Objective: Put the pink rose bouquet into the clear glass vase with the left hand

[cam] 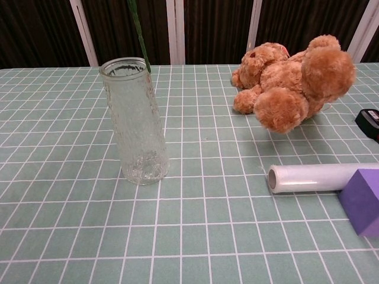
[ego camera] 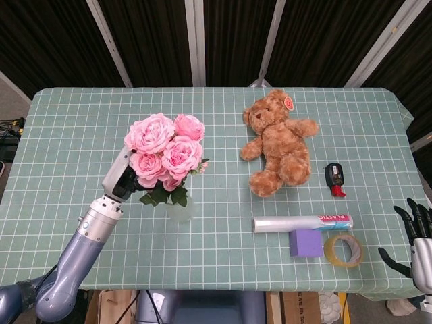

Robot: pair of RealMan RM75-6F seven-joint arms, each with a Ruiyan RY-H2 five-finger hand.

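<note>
Green checked tablecloth, dark slatted wall behind; left hand grasps pink rose bouquet over clear glass vase; right hand released

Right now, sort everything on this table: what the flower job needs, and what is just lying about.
Needed for the job:
- pink rose bouquet, held by the left hand
- clear glass vase, standing upright on the table

Just lying about:
- teddy bear
- roll of clear film
- purple block
- tape roll
- small black and red object

Bouquet directly above vase, teddy bear to their right, film roll in front of bear
</note>
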